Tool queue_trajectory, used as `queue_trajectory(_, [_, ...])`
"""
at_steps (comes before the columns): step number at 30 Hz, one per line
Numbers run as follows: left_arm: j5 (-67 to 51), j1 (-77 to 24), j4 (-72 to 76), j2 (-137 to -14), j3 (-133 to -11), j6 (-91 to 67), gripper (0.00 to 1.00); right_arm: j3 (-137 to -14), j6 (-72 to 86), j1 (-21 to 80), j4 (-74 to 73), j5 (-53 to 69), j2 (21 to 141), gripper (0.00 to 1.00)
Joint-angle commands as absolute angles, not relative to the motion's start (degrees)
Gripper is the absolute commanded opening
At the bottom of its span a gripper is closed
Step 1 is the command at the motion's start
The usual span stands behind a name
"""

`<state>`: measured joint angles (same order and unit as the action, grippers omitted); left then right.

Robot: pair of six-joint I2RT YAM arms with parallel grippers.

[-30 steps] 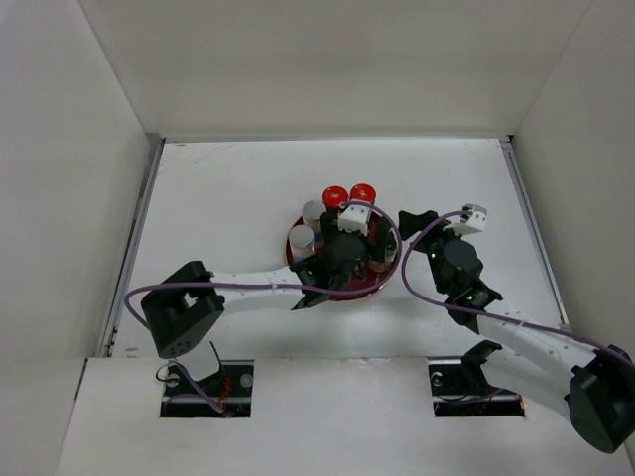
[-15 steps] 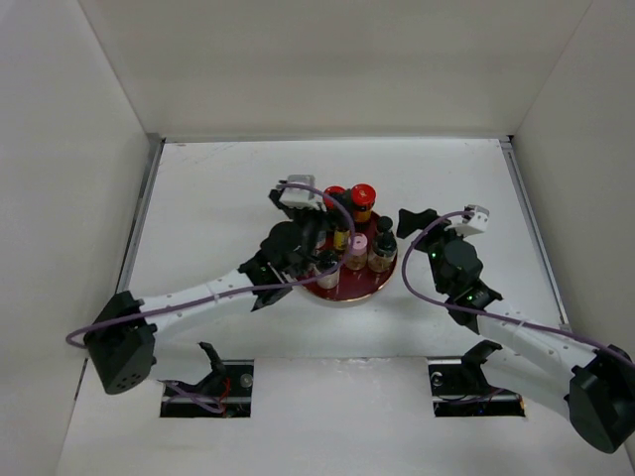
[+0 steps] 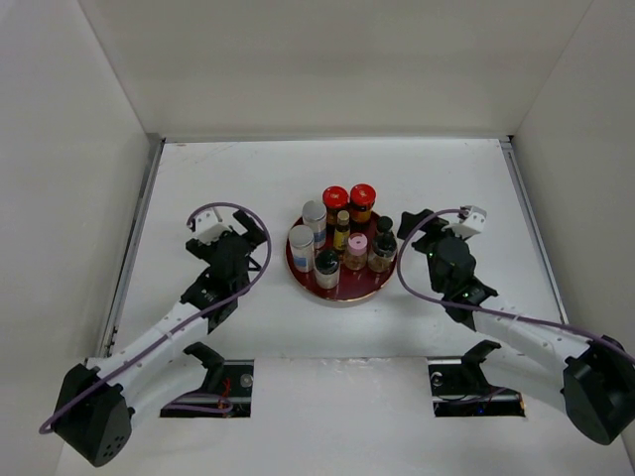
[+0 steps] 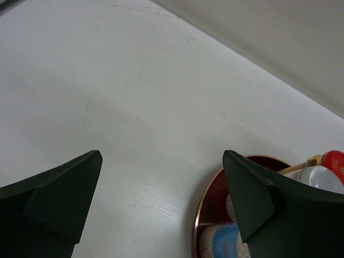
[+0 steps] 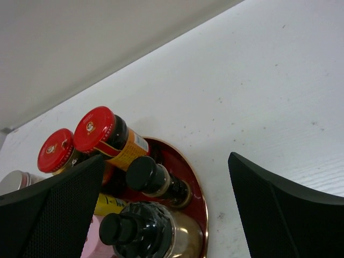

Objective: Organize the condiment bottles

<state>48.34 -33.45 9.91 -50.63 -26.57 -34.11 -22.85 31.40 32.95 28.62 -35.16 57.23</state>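
Status: all nine condiment bottles (image 3: 357, 244) stand upright on the dark red round tray (image 3: 342, 295), mid-table and packed close together

- far side: two red-capped jars (image 3: 335, 197)
- left side: two silver-capped clear jars (image 3: 301, 238)
- middle: slim amber bottle (image 3: 342, 223) and pink-capped jar (image 3: 357, 260)
- near and right: three black-capped bottles (image 3: 326, 262)

My left gripper (image 4: 161, 156) hangs over bare white table (image 3: 218, 178) just left of the tray, jaws spread wide, nothing in them. My right gripper (image 3: 417, 226) sits just right of the tray, also spread and empty, with the tray rim low in its wrist view.

My read: the sort looks about done, so the step in hand is a check and a clean exit

How I'd do it well:
- keep both jaws wide apart and off the tray rim; a nudge there shifts the whole cluster
- watch the right side: the black-capped bottle (image 5: 156, 180) at that rim is the closest thing to my fingers
- for any re-seat, come straight down on a cap; the gaps look too tight for a side pinch
- move one arm at a time, lifting before swinging, so no cable sweeps the caps
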Motion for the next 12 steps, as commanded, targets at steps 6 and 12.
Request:
queue_trajectory(6, [43.42, -31.94, 3.52, -50.45, -28.47, -39.46, 1.00, -25.84, 28.65, 32.91, 30.23, -38.41, 58.88, 1.00])
queue_trajectory(12, [43.42, -34.49, 4.48, -51.85, -29.97, -37.45, 1.00, -26.54, 27.60, 32.91, 29.01, -38.41, 57.40, 1.00])
